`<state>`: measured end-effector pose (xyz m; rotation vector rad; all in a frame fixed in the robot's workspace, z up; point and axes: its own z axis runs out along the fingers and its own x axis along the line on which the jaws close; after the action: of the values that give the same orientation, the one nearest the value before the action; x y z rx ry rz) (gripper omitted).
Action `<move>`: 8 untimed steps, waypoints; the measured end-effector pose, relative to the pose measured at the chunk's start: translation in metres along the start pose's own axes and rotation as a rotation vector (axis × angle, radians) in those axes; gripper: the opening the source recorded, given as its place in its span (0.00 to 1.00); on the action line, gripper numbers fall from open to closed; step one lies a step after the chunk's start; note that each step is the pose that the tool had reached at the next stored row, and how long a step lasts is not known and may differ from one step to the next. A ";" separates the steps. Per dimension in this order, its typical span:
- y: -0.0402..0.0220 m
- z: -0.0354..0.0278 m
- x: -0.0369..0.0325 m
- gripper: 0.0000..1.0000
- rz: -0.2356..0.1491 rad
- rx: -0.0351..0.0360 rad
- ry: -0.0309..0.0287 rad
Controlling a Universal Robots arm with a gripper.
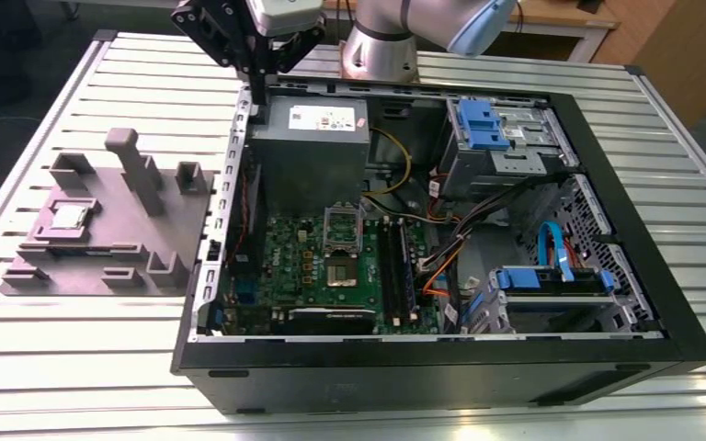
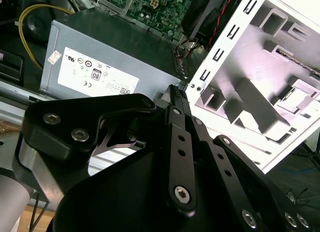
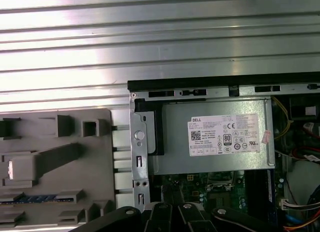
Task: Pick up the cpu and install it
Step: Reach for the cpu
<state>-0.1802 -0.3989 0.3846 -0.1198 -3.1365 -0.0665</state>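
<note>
The cpu is a small silvery square lying in a recess of the grey fixture block on the exterior view's left, outside the computer case. In the first wrist view the cpu sits near the fixture's edge. My gripper hangs above the case's back corner, beside the power supply, well apart from the cpu. Its black fingers are pressed together with nothing between them. On the green motherboard the socket lies bare, with its silver frame hinged up.
The open black case lies on a slatted metal table. A grey power supply with a white label fills the case's back corner. Blue drive bays, cables and memory slots crowd the exterior view's right.
</note>
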 end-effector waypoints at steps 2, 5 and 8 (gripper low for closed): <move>-0.0001 0.0000 0.0008 0.10 0.000 0.0000 0.0000; -0.0001 0.0000 0.0019 0.10 0.000 0.0000 -0.0001; -0.0002 0.0001 0.0030 0.10 0.000 0.0000 0.0000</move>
<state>-0.1832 -0.3989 0.3845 -0.1198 -3.1365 -0.0665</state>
